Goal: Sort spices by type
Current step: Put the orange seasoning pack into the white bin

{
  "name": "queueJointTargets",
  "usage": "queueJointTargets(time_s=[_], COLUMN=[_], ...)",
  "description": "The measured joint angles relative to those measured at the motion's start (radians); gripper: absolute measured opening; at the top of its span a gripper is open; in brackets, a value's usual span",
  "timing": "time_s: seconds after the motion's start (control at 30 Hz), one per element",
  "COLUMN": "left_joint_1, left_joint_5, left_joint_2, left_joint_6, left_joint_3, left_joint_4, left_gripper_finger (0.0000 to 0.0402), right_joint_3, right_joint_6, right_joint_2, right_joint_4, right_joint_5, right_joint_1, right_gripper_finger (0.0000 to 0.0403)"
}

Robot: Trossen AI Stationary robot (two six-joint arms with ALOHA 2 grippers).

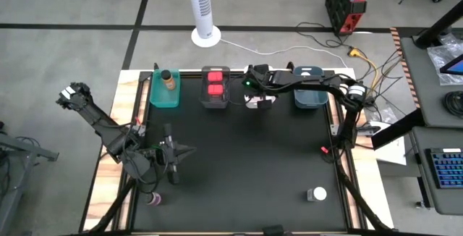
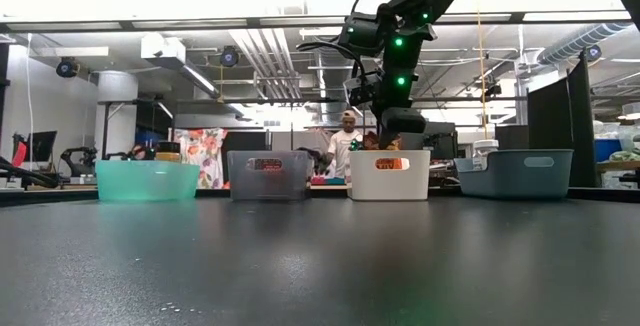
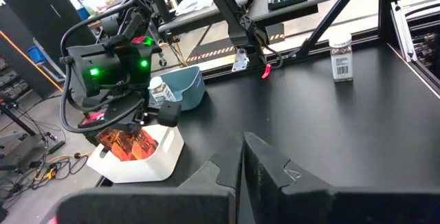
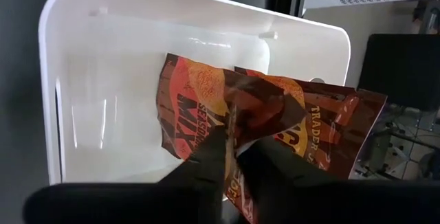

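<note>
The packet (image 4: 289, 131) is hanging over the white bin (image 4: 82, 80), pinched near its upper edge by the right gripper (image 4: 230, 157). A second packet (image 4: 196, 107) is already lying in that bin, partly under the held one. The fingers are sitting narrow on the foil, gripping it; whether they are just starting to part cannot be told.

To do this step well:

1. Keep the gripper centred over the bin, away from its walls, so the packet is falling flat onto its twin and not catching the rim.
2. Open the fingers fully before lifting. Foil is slick and light, so it is likely to cling to one pad and ride up with it.
3. Lift straight up, clear of the rim, before swinging away.

Other spices are placed as follows. Two red tubs (image 1: 215, 84) are sitting in the grey bin (image 1: 203, 100). One brown bottle (image 1: 168, 80) is standing in the teal bin (image 1: 157, 97). One jar (image 3: 161, 91) is showing at the blue bin (image 3: 192, 86), apparently inside it. A second jar (image 1: 317, 193) is standing on the table (image 1: 246, 163) near the front right. A dark-capped bottle (image 1: 154, 198) is lying at the front left.

The left gripper (image 3: 242, 157) is waiting closed and empty, above the table's left side, near that loose bottle.
</note>
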Motion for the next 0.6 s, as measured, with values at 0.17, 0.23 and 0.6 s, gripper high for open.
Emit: queueJointTargets(time_s=[0.17,0.23,0.6], left_joint_1=[0.0,0.0,0.0], left_joint_5=[0.0,0.0,0.0], left_joint_2=[0.0,0.0,0.0], left_joint_6=[0.0,0.0,-0.007], left_joint_3=[0.0,0.0,0.0], left_joint_4=[0.0,0.0,0.0], left_gripper_finger=[0.0,0.0,0.0], right_joint_3=[0.0,0.0,0.002], right_joint_6=[0.007,0.008,0.035], right_joint_2=[0.0,0.0,-0.001], right_joint_4=[0.0,0.0,-0.006], right_joint_5=[0.0,0.0,0.008], right_joint_1=[0.0,0.0,0.0], right_gripper_finger=[0.0099,0.0119,0.019])
